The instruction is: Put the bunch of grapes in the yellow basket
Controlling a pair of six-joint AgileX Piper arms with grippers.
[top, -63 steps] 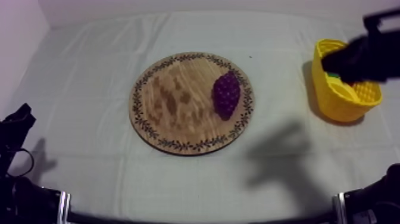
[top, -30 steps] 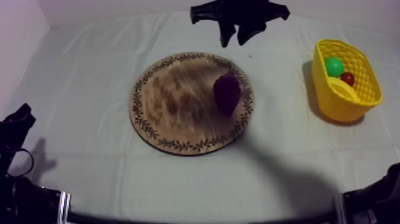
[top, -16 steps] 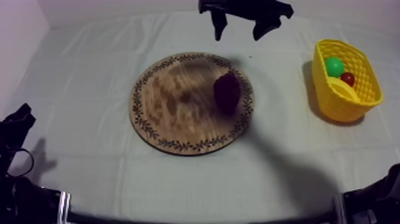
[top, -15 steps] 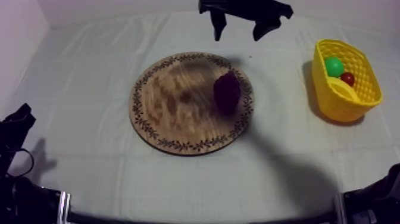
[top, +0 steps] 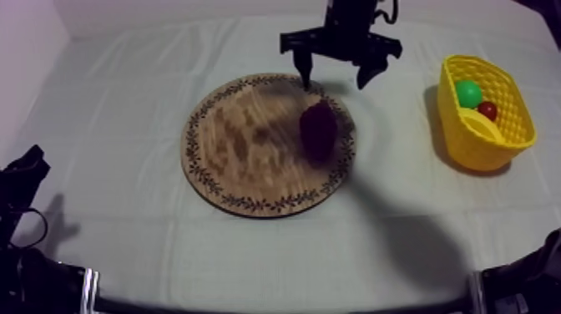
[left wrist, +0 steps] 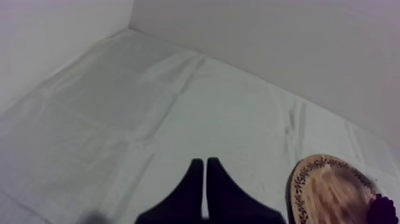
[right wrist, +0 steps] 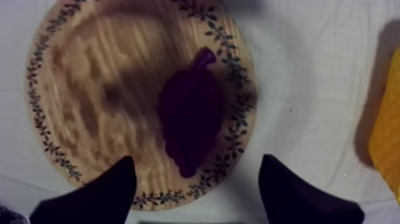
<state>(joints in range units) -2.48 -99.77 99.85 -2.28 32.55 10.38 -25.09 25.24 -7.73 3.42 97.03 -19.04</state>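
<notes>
The dark purple bunch of grapes (top: 319, 129) lies on the right part of the round wooden board (top: 242, 150). My right gripper (top: 333, 83) hangs over the board's far right rim, just behind the grapes, with its two black fingers wide apart and nothing between them. From the right wrist, the grapes (right wrist: 190, 113) lie on the board (right wrist: 89, 89) between and ahead of the open gripper (right wrist: 197, 159). The yellow basket (top: 501, 142) stands at the right. My left gripper (left wrist: 205, 176) rests shut over bare cloth at the near left, the board (left wrist: 327, 184) off to its side.
The basket holds a green fruit (top: 468, 92), a small red fruit (top: 487, 109) and a banana (top: 477, 125). The basket's wall (right wrist: 390, 119) shows beside the board in the right wrist view. My left arm (top: 21, 179) sits low at the left edge.
My right arm left the basket, swung to behind the board, spread its fingers wide and has now come down closer to the grapes. The grapes and left arm stayed still.
</notes>
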